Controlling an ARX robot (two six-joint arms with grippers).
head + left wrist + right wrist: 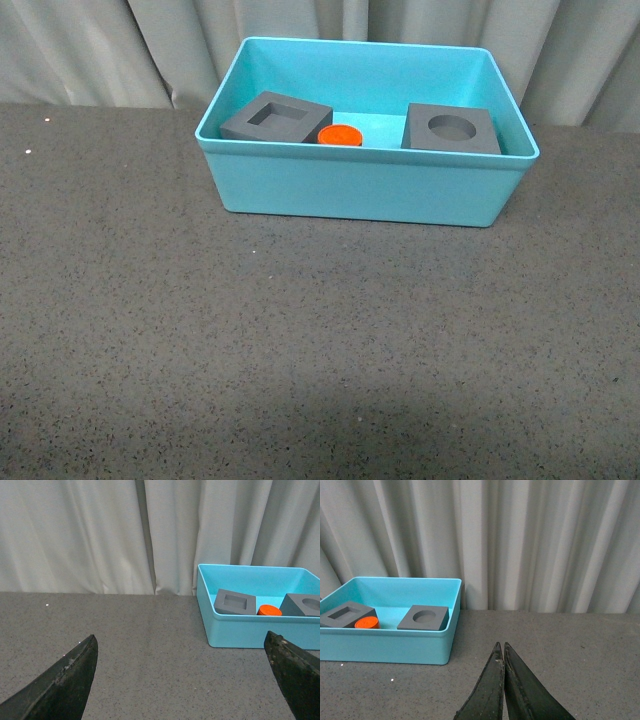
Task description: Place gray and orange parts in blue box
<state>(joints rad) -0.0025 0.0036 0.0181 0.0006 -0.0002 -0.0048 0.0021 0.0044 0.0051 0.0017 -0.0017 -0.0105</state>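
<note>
Parts all lie inside the box (365,185) already: the square-recess cube (277,118) sits at the left end, tilted so its far-left side rides higher, the orange cylinder (340,135) stands just beside it toward the middle, and the round-recess cube (451,128) lies flat at the right end, apart from the cylinder. The box stands at the far side of the table (300,350), near the curtain (100,50). Neither arm shows in the front view, so both are drawn back toward the near side. In the left wrist view the left fingers (190,680) stand wide apart with nothing between them, and the box lies ahead of them and off to the right, well apart. In the right wrist view the right fingers (503,680) are pressed together, holding nothing, and the box lies ahead and off to the left, also well apart. From each wrist the box looks about equally far, so neither arm is plainly the nearer. Judged from how things lie, nothing is left on the table to pick up, so the task looks done; the coming move calls for no reach toward the box, only for the arms to keep clear of it.
</note>
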